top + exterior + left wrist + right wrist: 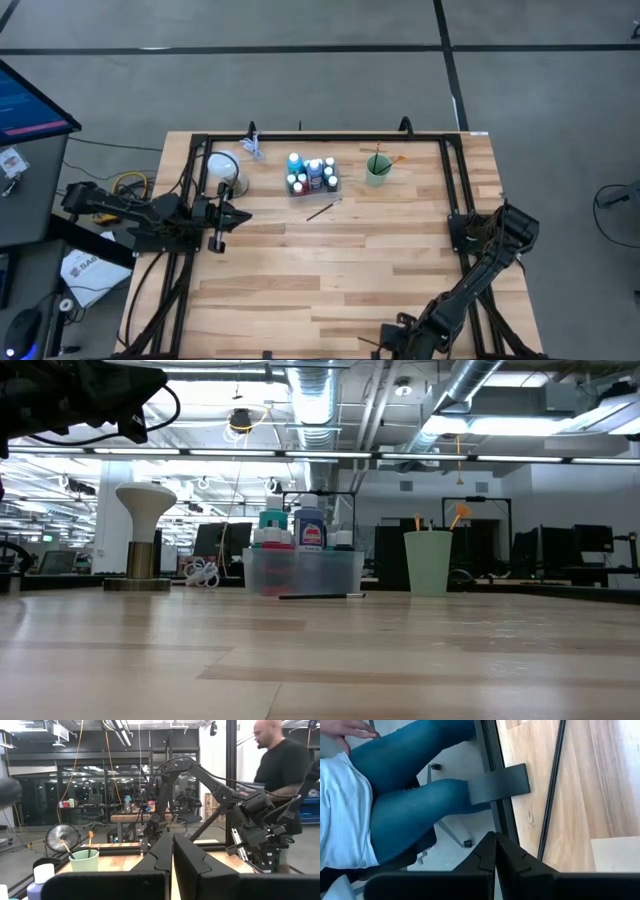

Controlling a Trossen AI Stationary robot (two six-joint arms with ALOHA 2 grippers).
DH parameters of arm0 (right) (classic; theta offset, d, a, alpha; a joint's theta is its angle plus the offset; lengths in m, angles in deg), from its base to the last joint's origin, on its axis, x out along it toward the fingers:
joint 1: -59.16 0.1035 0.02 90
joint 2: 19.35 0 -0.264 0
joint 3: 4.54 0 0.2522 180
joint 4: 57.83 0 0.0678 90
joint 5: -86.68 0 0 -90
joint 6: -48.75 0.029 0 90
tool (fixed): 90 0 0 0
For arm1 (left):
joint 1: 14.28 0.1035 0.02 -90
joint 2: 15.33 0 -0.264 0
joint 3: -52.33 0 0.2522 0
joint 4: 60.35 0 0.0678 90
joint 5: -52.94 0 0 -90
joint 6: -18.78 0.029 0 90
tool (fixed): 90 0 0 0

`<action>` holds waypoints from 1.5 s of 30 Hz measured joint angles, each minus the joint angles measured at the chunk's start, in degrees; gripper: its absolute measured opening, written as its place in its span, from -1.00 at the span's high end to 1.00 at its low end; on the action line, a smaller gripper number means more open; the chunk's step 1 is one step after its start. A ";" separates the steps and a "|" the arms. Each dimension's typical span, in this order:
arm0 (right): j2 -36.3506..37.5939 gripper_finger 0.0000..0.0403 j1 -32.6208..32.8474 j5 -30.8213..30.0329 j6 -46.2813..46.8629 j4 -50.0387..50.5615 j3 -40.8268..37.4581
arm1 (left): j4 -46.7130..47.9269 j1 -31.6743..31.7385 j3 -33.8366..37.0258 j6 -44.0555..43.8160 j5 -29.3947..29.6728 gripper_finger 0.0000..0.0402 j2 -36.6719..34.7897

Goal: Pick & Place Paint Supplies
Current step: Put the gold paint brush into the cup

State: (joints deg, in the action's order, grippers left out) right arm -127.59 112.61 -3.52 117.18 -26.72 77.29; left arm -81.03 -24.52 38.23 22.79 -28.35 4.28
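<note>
The near half of the light wooden table point(330, 290) is left bare. Along the far edge, passage is blocked by a white mushroom-shaped lamp point(224, 166), a clear plastic tray of white-capped paint bottles point(313, 176), and a translucent green cup point(377, 169); a thin dark brush point(324, 209) lies just before the tray.

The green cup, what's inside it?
Brush handles stick out of the green cup, one orange-tipped brush among them. Their lower ends are hidden by the cup's wall.
</note>
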 joint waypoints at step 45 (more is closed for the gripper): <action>-6.49 1.00 -11.14 1.27 -20.88 7.95 0.26 | -0.50 -0.01 -0.01 0.00 0.00 0.99 0.04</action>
State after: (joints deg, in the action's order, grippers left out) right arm -134.08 101.47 -2.25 96.30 -18.76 77.55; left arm -81.53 -24.53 38.22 22.79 -28.35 4.33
